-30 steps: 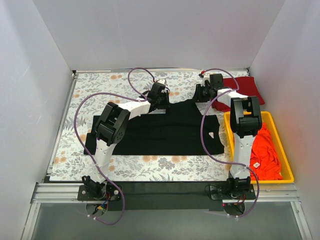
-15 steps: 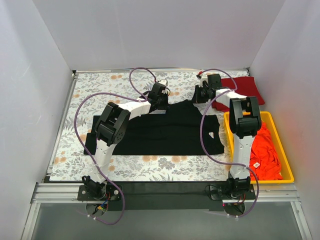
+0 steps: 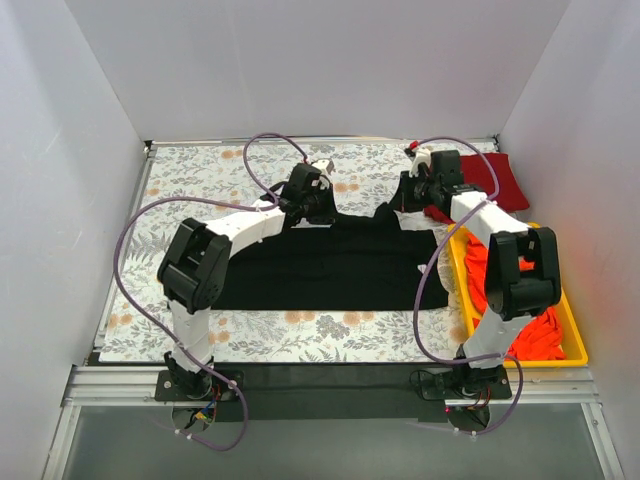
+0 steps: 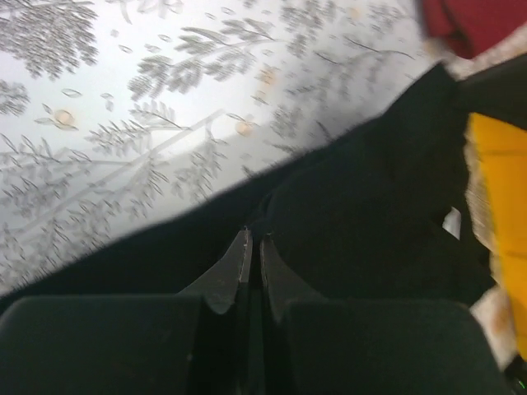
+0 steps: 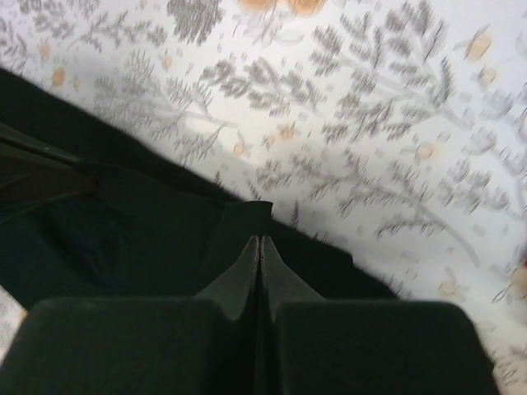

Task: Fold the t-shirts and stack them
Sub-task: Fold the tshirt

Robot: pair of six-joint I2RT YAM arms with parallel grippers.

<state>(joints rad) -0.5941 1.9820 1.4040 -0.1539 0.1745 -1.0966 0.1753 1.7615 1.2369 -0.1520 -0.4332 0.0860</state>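
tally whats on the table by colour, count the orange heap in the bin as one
black t-shirt: 1
dark red t-shirt: 1
orange-red pile: 1 (number of shirts in it cannot be told)
yellow bin: 1
total: 4

Nothing legible; the white tag (image 4: 451,222) on the black t-shirt (image 3: 330,265) is blurred

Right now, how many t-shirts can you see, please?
3 visible: black t-shirt spread mid-table; dark red t-shirt at the far right corner; orange-red t-shirt in the yellow bin, where more may be bundled.
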